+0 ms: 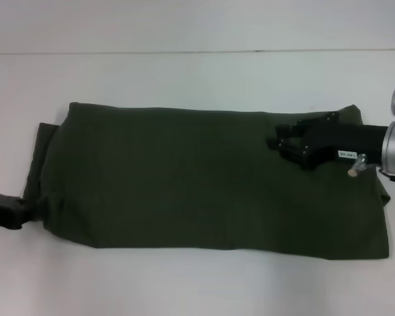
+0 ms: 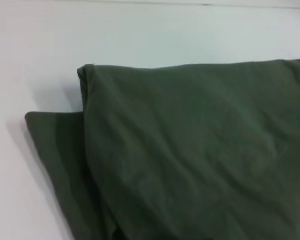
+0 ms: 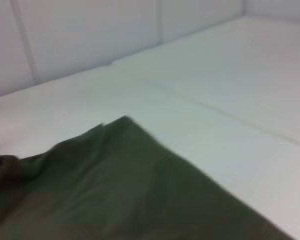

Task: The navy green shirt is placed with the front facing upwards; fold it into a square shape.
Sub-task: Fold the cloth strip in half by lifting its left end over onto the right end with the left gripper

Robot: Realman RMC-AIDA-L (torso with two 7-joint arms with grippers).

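The navy green shirt lies folded lengthwise on the white tabletop. Right end effector spread open above its right end; left end effector at the left edge, grip indeterminable.

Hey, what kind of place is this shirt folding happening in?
Probably a lab or test bench: a plain white table holding only the folded dark olive-green cotton shirt, a black right gripper above it, and bare white walls behind.
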